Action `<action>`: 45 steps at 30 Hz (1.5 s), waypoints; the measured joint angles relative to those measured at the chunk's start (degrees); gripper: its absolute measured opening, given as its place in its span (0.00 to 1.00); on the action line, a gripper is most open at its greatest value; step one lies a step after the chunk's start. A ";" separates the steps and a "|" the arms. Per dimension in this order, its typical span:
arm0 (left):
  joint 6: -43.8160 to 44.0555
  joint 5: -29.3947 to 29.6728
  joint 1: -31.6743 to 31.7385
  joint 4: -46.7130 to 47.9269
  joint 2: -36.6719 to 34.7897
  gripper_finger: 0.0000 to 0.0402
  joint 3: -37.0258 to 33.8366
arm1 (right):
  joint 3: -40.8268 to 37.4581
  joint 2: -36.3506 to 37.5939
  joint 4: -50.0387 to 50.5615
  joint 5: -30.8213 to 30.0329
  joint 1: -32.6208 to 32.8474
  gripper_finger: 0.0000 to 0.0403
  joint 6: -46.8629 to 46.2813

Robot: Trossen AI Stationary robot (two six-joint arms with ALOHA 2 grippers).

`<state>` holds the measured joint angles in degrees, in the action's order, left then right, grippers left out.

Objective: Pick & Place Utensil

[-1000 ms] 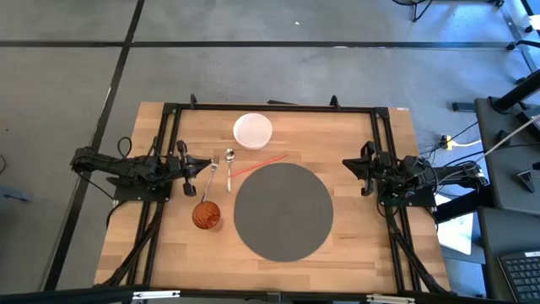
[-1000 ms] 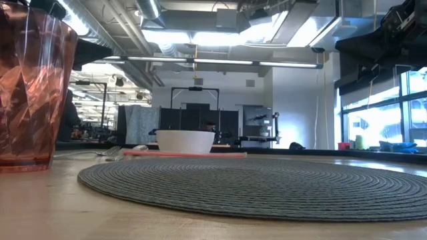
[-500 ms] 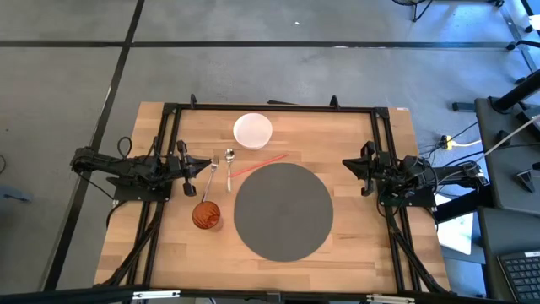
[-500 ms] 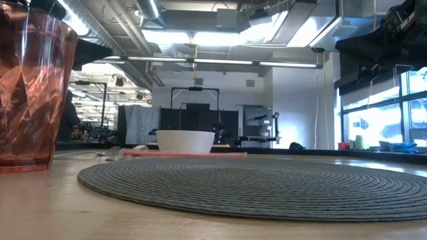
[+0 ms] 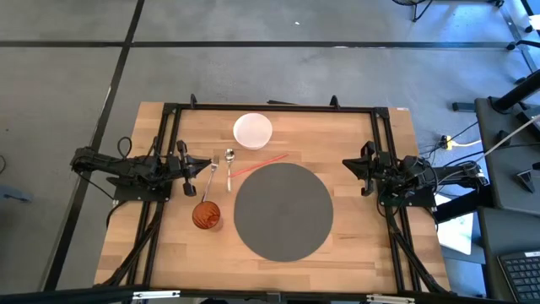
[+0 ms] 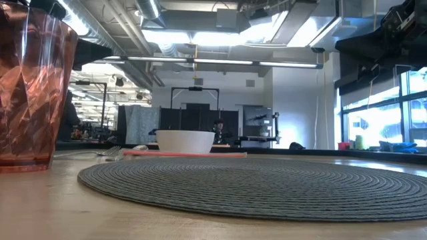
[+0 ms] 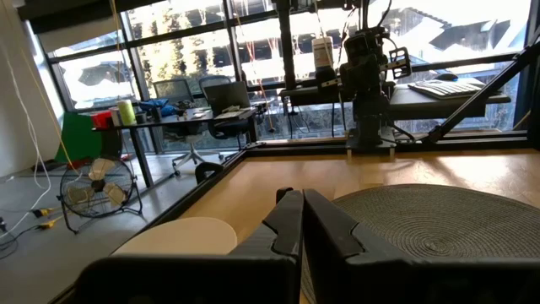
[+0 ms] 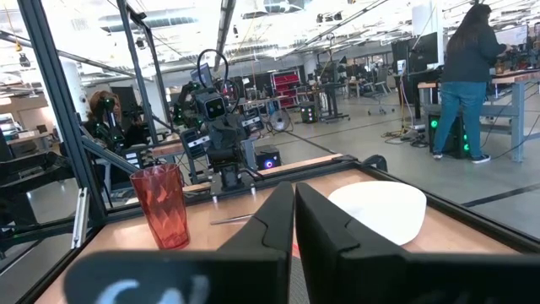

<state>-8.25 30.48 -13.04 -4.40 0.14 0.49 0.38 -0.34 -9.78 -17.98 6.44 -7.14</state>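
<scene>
Steel fork lies just ahead of the left gripper, handle pointing down the table; both grippers' fingers are pressed together, the right gripper far off.

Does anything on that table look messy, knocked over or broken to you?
Nothing stands out. The red faceted plastic cup stands upright, the white bowl sits level, and the metal fork, metal spoon and red chopstick lie flat beside the round grey woven placemat.

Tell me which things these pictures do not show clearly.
- Fork and spoon: low view shows only slivers behind the red cup and placemat.
- Red cup: cut off by the low view's left edge.
- Bowl: left gripper partly hides it in its wrist view.
</scene>
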 joint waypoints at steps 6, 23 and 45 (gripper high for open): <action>0.00 0.00 0.02 0.00 -0.02 0.01 -0.01 | 0.00 -0.02 0.00 0.00 0.00 0.04 -0.03; 0.00 0.00 0.01 0.00 -0.01 0.01 -0.02 | 0.00 0.00 -0.02 0.02 0.02 0.04 0.00; 0.00 0.00 0.02 -0.04 0.00 0.01 -0.02 | 0.00 -0.03 -3.79 -2.94 -0.18 0.04 -3.97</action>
<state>-8.25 30.48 -13.02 -4.45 0.14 0.47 0.38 -0.37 -13.57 -20.92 6.26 -11.10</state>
